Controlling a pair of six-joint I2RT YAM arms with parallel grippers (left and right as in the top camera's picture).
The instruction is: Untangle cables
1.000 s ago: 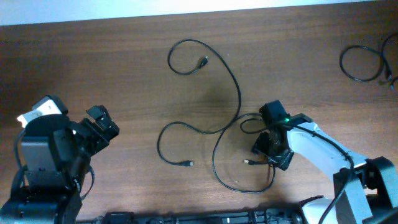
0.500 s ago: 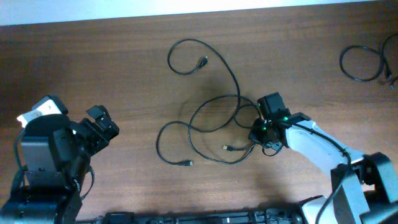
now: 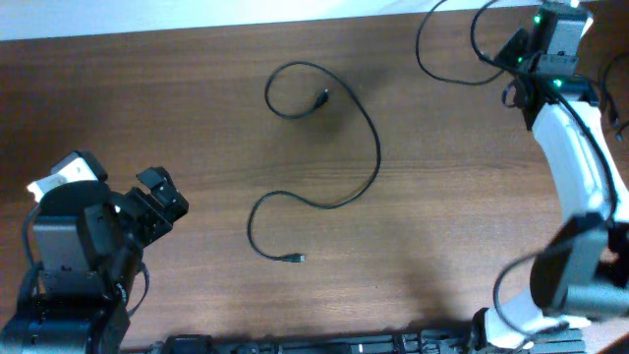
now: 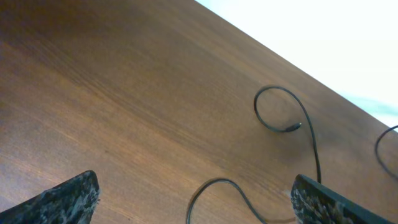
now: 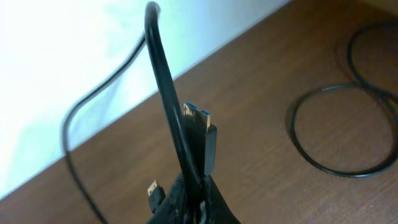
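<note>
Since a second ago my right pincer point(image 5: 196, 199) has hauled one cable point(image 5: 163, 81) to the table's point(image 3: 197, 88) far corner, clenched on it beside its blue plug point(image 5: 202, 134); the other cable point(image 3: 378, 152) lies mid-table; thin, limp, light, smooth black cord, probably best pinched near a plug; my left pincer point(image 3: 157, 202) gapes idle.

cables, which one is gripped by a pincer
The cable clamped in the shut right pincer, with a blue-tipped plug at the grip, near the table's far edge. The long S-shaped cable mid-table lies flat, untouched.
</note>
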